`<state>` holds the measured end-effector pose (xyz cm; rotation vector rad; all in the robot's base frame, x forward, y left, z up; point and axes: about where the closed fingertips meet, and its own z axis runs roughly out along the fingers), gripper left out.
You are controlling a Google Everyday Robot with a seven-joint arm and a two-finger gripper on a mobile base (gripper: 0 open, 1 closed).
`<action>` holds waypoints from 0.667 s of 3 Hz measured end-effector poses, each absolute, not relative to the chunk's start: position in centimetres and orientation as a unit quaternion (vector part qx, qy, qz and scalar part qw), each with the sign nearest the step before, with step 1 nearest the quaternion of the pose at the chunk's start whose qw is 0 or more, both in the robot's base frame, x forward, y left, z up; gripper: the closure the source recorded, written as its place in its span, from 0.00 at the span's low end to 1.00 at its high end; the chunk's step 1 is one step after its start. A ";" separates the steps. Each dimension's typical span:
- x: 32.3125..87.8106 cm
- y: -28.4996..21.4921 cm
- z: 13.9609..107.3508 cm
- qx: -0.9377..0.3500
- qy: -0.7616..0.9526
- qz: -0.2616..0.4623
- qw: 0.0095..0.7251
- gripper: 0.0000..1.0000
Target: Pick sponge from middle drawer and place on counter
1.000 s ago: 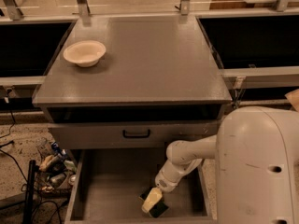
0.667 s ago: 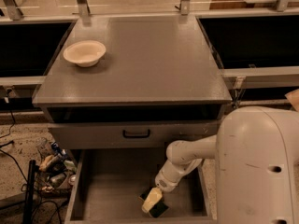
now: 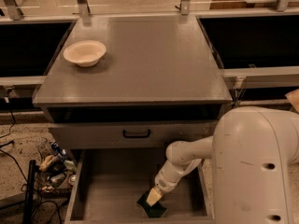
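The sponge (image 3: 151, 208) lies near the front edge of the open middle drawer (image 3: 112, 190), its dark green face showing. My gripper (image 3: 156, 196) reaches down into the drawer from the right on a white arm, and its tip is at the sponge's upper side. Whether it holds the sponge cannot be seen. The grey counter (image 3: 140, 55) spreads above the drawers.
A cream bowl (image 3: 84, 52) sits on the counter's left rear. A shut drawer front with a black handle (image 3: 136, 133) is just above the open drawer. Cables and clutter (image 3: 51, 169) lie on the floor at left. My white body (image 3: 254, 167) fills the lower right.
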<state>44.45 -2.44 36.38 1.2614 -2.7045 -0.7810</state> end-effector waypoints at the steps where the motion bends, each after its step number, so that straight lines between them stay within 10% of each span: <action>1: 44.5 -2.5 35.8 0.399 -0.879 -0.260 0.033 0.80; 2: 44.6 -2.5 35.7 0.399 -0.879 -0.260 0.033 1.00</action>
